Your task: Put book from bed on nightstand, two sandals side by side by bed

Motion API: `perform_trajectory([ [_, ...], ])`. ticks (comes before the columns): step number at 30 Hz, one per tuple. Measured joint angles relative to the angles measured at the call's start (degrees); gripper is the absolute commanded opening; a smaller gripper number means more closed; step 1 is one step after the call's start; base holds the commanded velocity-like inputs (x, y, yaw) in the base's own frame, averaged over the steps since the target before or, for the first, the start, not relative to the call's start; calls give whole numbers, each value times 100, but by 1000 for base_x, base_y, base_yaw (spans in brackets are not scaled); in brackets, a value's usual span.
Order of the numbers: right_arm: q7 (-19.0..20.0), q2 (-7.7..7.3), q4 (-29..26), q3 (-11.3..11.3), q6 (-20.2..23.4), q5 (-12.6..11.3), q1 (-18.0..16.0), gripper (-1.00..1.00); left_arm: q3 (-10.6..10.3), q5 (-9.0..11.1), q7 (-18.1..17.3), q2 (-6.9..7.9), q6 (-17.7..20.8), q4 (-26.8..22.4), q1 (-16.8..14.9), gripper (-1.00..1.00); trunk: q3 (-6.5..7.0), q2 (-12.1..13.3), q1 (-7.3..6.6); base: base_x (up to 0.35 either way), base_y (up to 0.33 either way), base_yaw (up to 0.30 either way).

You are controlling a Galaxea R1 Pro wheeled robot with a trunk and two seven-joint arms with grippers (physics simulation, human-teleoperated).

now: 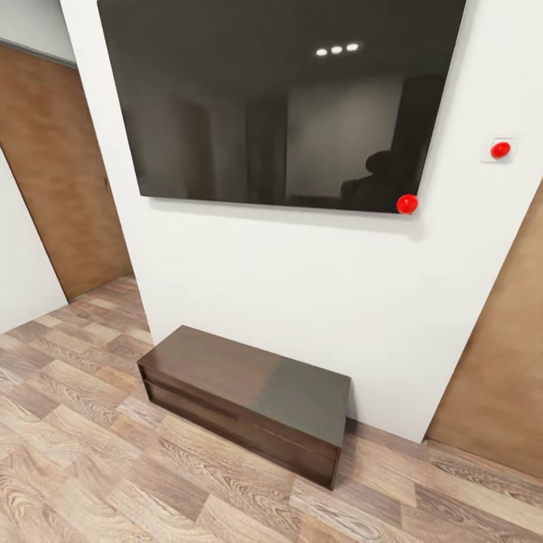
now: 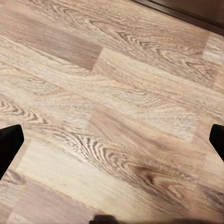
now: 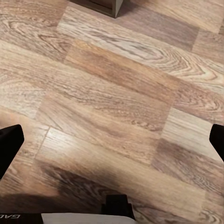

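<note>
The book, the bed, the nightstand and the two sandals are out of view. My left gripper [image 2: 112, 142] hangs open over the light wood-plank floor [image 2: 107, 93], its dark fingertips [image 2: 9, 144] wide apart with nothing between them. My right gripper [image 3: 112, 144] is also open above bare floor [image 3: 116, 93], and its fingertips [image 3: 8, 147] hold nothing.
A long low dark brown bench [image 1: 245, 400] stands against a white wall [image 1: 302, 286] under a big black wall screen [image 1: 279, 98]. The bench's corner [image 3: 100, 5] lies just ahead of my right gripper. Brown wooden doors flank the wall on the left [image 1: 60, 188] and right [image 1: 498, 362].
</note>
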Motion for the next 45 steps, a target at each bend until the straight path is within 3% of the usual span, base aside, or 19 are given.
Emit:
perform_trajectory([
  [31, -6, 0, 7, 10, 0, 15, 0, 100, 0, 8, 0, 0, 2, 0, 0, 100, -36, 0, -1, 243, 0, -4],
  [45, 0, 0, 7, 13, 0, 16, -1, 100, 0, 8, 0, 0, 0, 0, 0, 100, -36, 0, 0, 8, 0, -242],
])
